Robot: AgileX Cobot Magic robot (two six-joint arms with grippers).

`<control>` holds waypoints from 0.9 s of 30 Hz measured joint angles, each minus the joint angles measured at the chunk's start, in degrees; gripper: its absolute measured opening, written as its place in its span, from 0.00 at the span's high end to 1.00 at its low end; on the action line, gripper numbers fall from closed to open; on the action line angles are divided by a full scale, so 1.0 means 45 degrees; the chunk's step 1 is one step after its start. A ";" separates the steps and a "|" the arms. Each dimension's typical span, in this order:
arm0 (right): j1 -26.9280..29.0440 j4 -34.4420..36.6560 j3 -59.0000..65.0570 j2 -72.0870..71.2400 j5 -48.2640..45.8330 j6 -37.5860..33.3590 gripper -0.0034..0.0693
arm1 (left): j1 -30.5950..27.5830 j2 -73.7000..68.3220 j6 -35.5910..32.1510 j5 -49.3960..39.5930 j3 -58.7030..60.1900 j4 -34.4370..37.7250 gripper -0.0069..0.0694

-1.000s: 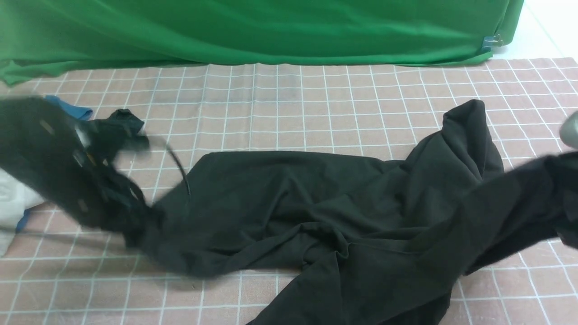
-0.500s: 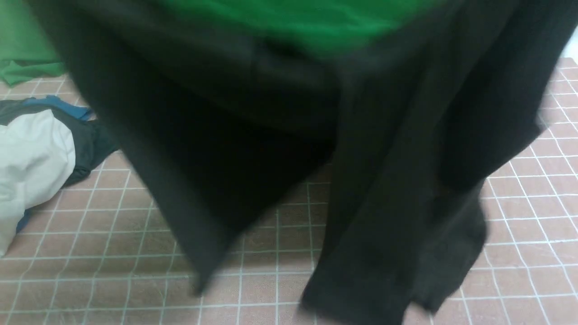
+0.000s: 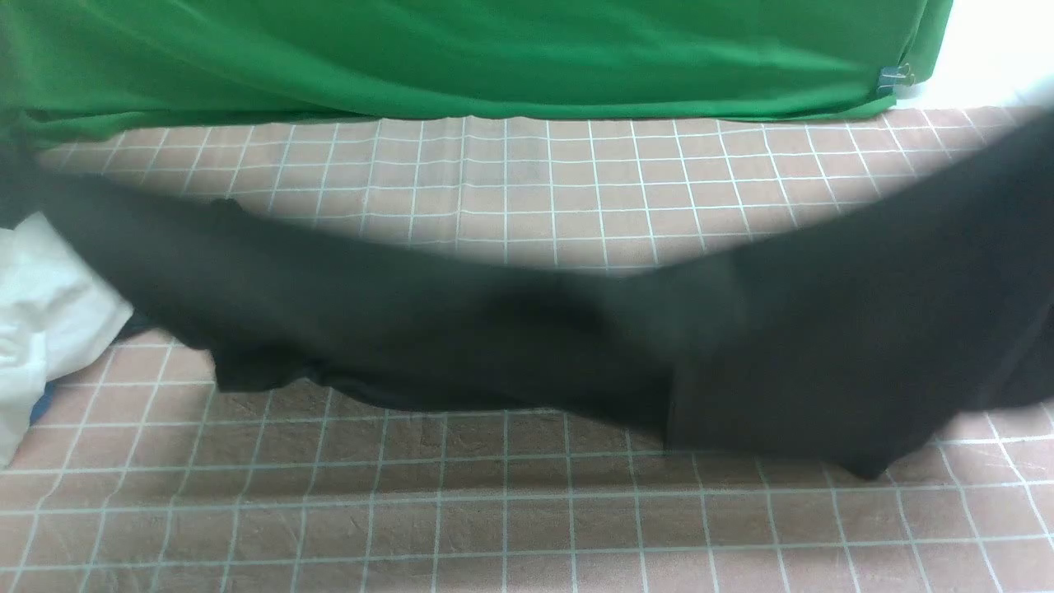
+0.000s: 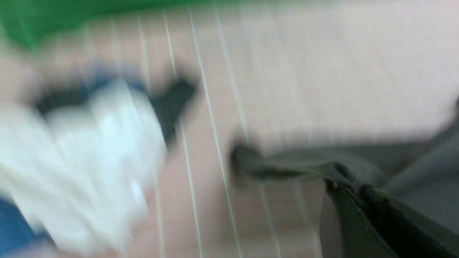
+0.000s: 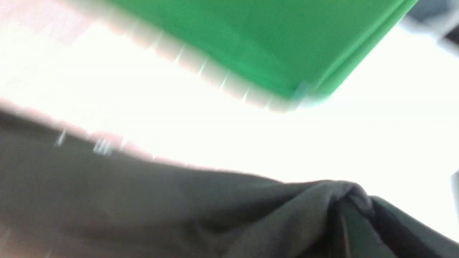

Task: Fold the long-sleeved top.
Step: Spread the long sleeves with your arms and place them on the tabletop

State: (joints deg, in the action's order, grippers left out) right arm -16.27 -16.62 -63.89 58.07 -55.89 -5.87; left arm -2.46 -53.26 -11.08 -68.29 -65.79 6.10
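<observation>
STEP: spreading the long-sleeved top (image 3: 527, 346) flat, ahead of the first fold | TOP: blurred band across mid-frame in the front view, low over the worktop (image 3: 527, 527) | GRIP: my left pincer (image 4: 344, 182) and right pincer (image 5: 346, 215) each clamped tight on a bunched edge | NEXT: likely lower it taut and level; release once it lies flat

front: even light, long-sleeved top (image 3: 527, 346) motion-smeared | wrists: heavy blur — right view glare-blown white
</observation>
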 joint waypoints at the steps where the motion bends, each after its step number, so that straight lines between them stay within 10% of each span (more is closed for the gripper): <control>1: 0.0000 0.0201 0.0541 -0.0112 -0.0094 -0.0055 0.88 | 0.0000 0.0198 0.0029 0.0260 0.1149 0.0000 0.86; 19: 0.0365 0.0019 0.2380 0.4291 0.3095 -0.2271 0.86 | 0.0000 0.0266 0.0220 0.3909 0.4717 0.0413 0.86; 27: 0.1947 -0.0283 0.1269 0.6761 0.3178 0.0493 0.44 | 0.0000 0.0266 0.0207 0.4061 0.4717 0.0605 0.86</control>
State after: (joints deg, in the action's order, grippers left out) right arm -7.51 -17.89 -58.19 88.49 -41.59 -3.65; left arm -2.46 -52.06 -10.15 -50.01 -44.56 8.82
